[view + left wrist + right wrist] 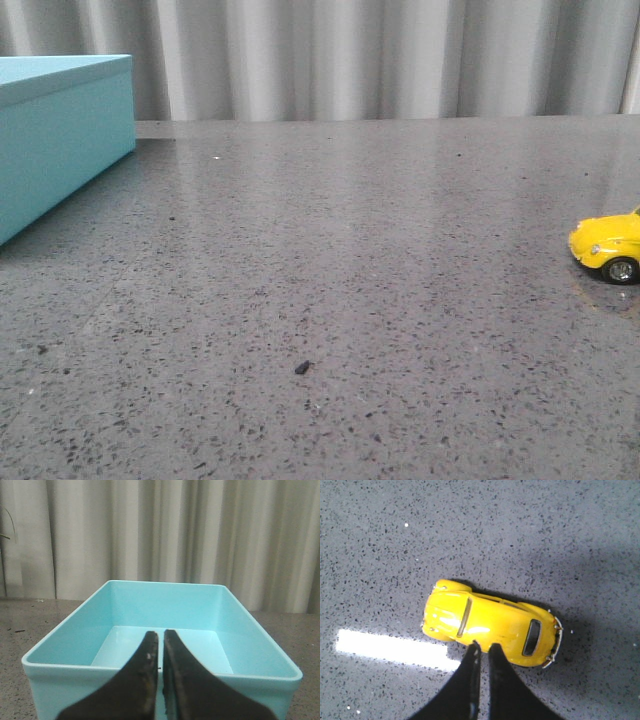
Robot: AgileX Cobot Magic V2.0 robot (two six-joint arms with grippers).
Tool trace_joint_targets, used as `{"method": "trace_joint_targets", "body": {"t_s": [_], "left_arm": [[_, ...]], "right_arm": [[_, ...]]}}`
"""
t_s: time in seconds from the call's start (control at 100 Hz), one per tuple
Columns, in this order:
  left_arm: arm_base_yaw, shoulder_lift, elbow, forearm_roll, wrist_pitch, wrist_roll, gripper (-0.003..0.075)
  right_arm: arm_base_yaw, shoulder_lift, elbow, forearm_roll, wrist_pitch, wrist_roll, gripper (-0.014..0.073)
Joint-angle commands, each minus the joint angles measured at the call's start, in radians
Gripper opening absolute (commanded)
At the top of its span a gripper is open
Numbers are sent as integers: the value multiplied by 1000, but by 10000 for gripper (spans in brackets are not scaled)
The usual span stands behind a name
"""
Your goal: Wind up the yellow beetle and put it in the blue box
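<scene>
Yellow beetle (608, 244) at the right edge of the speckled grey bench (330, 280), well apart from the blue box (60, 135) at far left. From above, right gripper (483, 649) poised over the toy's roof, fingers nearly together, gripping nothing. Left gripper (160, 639) also nearly closed, hovering at the near rim of the box. Box open in the left wrist view, nothing visible inside; lid state unclear from the front. Likely the opening step: reaching for the car. Next move probably calls for spreading the right fingers, then clamping the body's sides before drawing it backward to wind it.
</scene>
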State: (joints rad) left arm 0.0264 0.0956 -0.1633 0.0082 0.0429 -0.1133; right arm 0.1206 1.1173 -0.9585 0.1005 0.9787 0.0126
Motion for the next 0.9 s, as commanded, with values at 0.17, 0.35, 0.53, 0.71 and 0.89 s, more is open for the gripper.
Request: {"method": "trace_joint_targets", "body": {"t_s": [0.17,0.35,0.53,0.71,0.89], "left_arm": [[2,20,-36,-8,-81,0,-21],[2,20,-36,-8,-81,0,-21],[2,20,-36,-8,-81,0,-21],[2,20,-36,-8,-81,0,-21],[2,20,-36,-8,-81,0,-21]], "right_arm": [[0,66,-72,17,-4,-5,-41],[0,107,-100,23,30,-5,-41],[0,148,-109,25,57,-5,-41],[0,176,-113,27,54,-5,-41],[0,177,-113,27,49,-5,-41]]}}
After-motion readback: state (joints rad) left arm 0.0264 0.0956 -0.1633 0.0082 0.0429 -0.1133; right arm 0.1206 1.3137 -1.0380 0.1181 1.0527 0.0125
